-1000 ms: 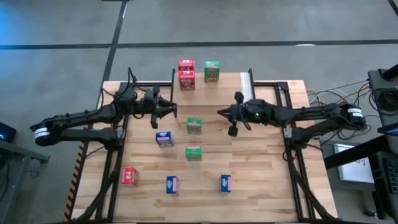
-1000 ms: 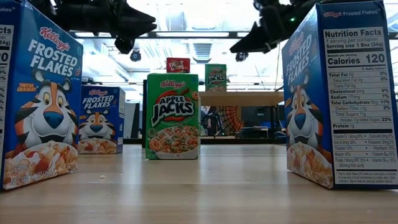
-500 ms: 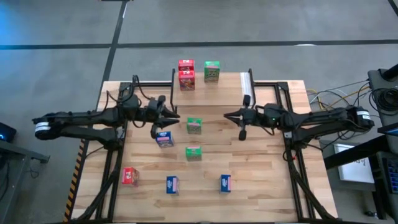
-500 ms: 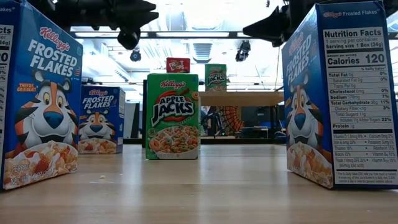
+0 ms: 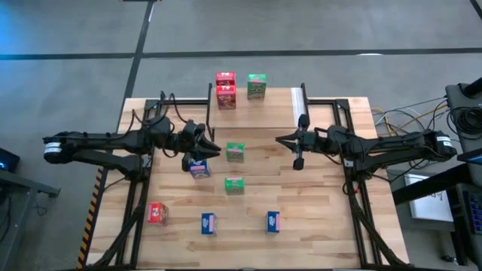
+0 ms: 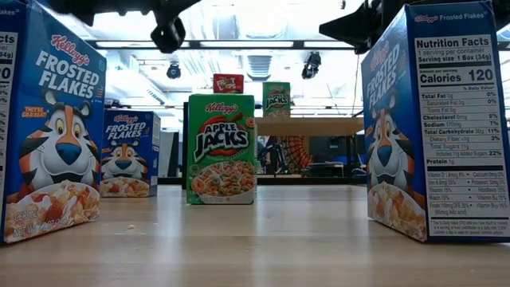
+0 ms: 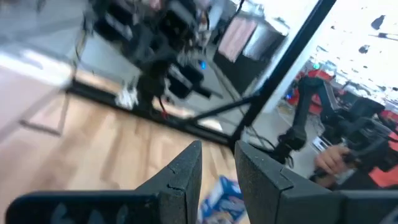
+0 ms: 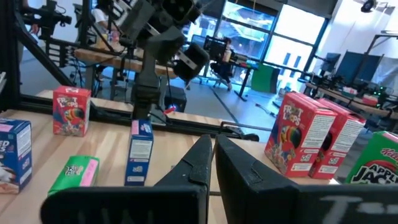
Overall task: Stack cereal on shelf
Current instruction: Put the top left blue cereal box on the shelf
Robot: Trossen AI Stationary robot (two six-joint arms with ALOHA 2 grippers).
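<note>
Blue cardboard is the likely next pick: the left gripper hangs just above a blue box near the table's centre, fingers slightly parted with nothing between them, probably lining up a grasp. At twelve o'clock the shelf already carries two red boxes and one green box. Six cereal boxes are not yet shelved. The right gripper, pinched shut and empty, waits toward three o'clock, clear of the work.
</note>
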